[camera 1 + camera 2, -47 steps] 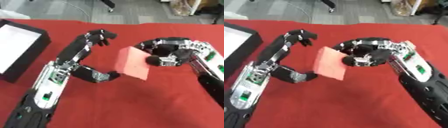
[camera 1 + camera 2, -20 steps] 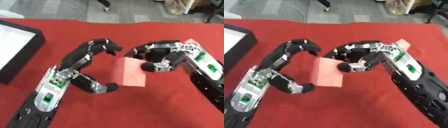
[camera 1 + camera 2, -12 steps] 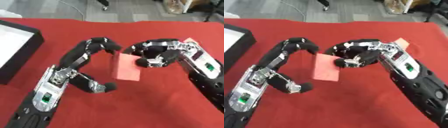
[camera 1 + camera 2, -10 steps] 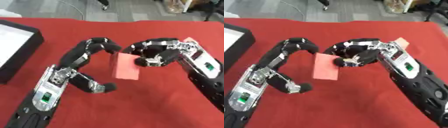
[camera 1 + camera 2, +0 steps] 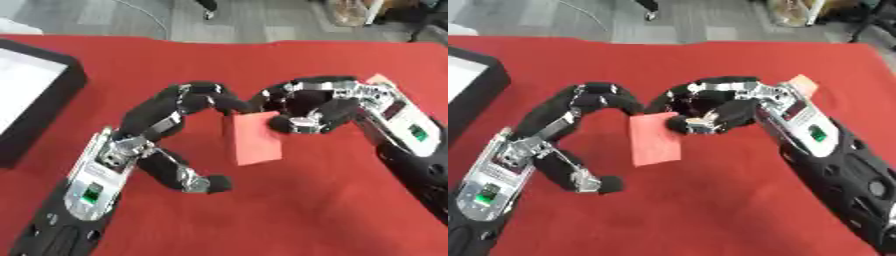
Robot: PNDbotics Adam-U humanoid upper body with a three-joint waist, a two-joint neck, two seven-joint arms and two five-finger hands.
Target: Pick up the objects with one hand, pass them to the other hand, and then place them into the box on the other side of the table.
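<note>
The black box (image 5: 44, 107) sits at the far left of the red table (image 5: 262, 210), cut off by the edge, white inside, contents unclear. The right hand (image 5: 306, 107) pinches a pink block (image 5: 254, 137) mid-table. The left hand (image 5: 188, 107) curls at its top edge; can't tell if it's touching.

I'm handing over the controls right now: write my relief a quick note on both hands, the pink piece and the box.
Right hand: shut on the pink block, pinching its upper right edge, block held upright above the red table.
Left hand: fingers curled over the block's top left corner, thumb spread wide below; not yet gripping it.
Box: at the table's left edge.
Done: pickup. Left: finish the handover to the left hand, then place the block in the box.
</note>
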